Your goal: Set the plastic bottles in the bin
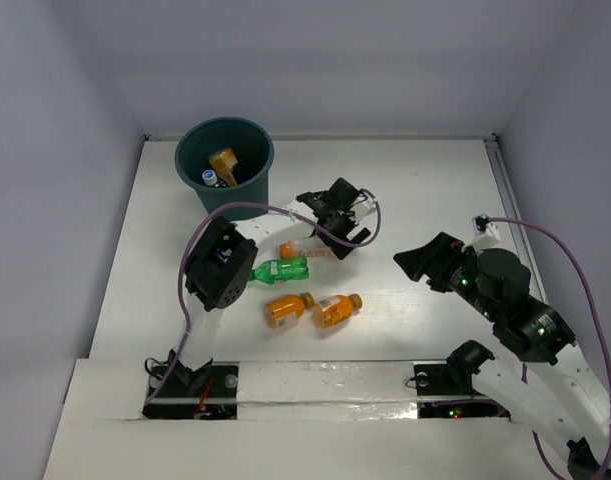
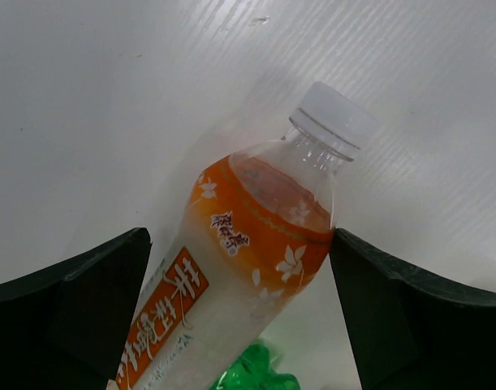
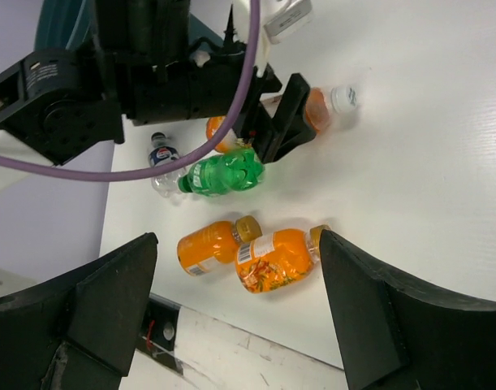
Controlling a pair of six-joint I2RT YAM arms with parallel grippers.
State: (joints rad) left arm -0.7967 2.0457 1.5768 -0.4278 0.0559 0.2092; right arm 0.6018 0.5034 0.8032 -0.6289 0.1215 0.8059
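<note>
A clear bottle with an orange label and white cap [image 2: 256, 236] lies on the white table between the fingers of my left gripper [image 2: 239, 236], which is open; in the top view this bottle [image 1: 303, 250] sits under that gripper [image 1: 335, 232]. Beside it lies a green bottle [image 1: 280, 269]. Two orange bottles [image 1: 287, 308] [image 1: 336, 309] rest nearer the arm bases. A clear blue-labelled bottle [image 3: 162, 158] lies by the left arm. The teal bin [image 1: 257, 150] at the back left holds an orange bottle [image 1: 223, 160] and a blue-capped one [image 1: 210, 177]. My right gripper [image 1: 417, 262] hangs open and empty, right of the bottles.
The left arm's elbow [image 1: 220, 268] and its purple cable [image 1: 275, 210] stand between the bin and the bottles. White walls close the table at the back and sides. A white rail [image 1: 325, 385] with both arm bases runs along the near edge.
</note>
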